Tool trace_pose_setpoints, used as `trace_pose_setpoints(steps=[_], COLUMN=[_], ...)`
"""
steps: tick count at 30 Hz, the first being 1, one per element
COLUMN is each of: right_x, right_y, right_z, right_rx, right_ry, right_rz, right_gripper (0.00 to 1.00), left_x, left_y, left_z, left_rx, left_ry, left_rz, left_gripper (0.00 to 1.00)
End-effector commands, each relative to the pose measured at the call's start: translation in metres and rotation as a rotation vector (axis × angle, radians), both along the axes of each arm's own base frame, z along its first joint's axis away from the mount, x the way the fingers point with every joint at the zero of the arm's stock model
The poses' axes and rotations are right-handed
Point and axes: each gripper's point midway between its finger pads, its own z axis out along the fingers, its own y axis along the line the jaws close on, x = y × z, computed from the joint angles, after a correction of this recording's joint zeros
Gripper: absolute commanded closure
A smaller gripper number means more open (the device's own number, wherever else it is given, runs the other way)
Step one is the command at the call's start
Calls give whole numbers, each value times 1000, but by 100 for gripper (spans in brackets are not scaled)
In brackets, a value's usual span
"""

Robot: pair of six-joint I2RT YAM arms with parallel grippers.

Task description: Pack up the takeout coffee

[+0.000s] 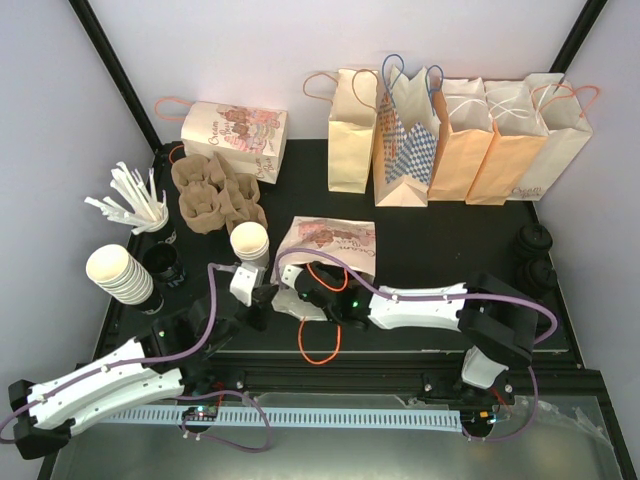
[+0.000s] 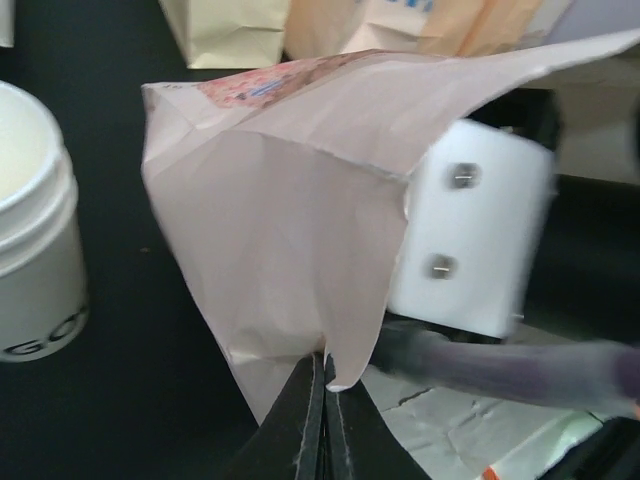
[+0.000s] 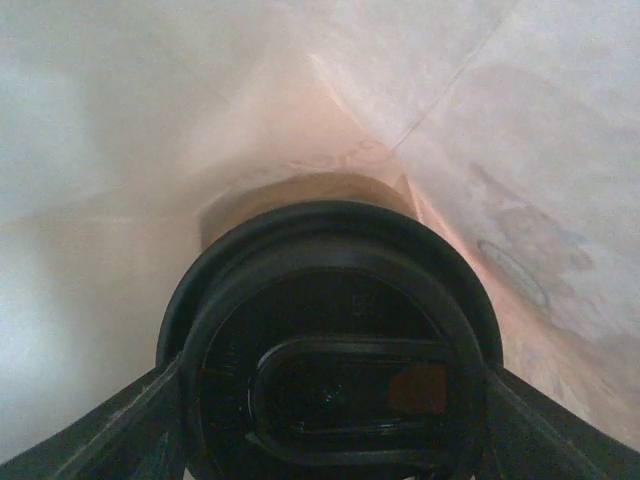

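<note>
A printed paper bag (image 1: pixel 335 245) lies on its side in mid-table, mouth toward the arms. My left gripper (image 1: pixel 268 298) is shut on the bag's mouth edge; the left wrist view shows its jaws (image 2: pixel 325 375) pinching the paper (image 2: pixel 290 230) and holding the mouth up. My right gripper (image 1: pixel 312 297) reaches into the bag. In the right wrist view the takeout coffee's round black lid (image 3: pixel 330 340) sits between the right gripper's (image 3: pixel 330 372) fingers, pale bag walls all around. The cup body is hidden behind the lid.
Stacks of lidless white cups (image 1: pixel 120 272) (image 1: pixel 250 243), brown cup carriers (image 1: pixel 215 190), a cup of stirrers (image 1: pixel 135 205) and an open black holder (image 1: pixel 163 262) stand at left. Upright paper bags (image 1: pixel 450 130) line the back. Black lids (image 1: pixel 535 250) sit at right.
</note>
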Motion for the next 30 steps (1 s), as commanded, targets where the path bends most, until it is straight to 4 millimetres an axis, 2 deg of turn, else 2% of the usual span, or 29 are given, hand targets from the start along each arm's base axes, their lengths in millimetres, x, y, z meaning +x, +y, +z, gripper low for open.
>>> trace_pose_setpoints(steps=[1,5,16,21,25,30], right_x=[14,13,10,8,5,5], right_y=[-12,-15,-14,-16,-23,-27], right_z=[6,9,-11,-19,-18,-4], right_rx=[-35,-39,-107,-136,-153,-139], right_ry=[-71,-79,-27,42,76,136], right_rz=[-75,-69,-48,-47,-56,-44], right_gripper=[62,62,64,67,67,67], left_x=[-10,-7,-6,-6,-6,-7], left_y=[-21,-19,-20,-24,-31,-38], left_z=[38,44,57,71,85,95], left_rx=[-157,-152,-166,-200,-214,-230], left_ry=[-32,-48,-54,-36,-11,21], left_rz=[-96,-79,-80,-76,-86,-101], left_gripper=[98,98,98,99,98,99])
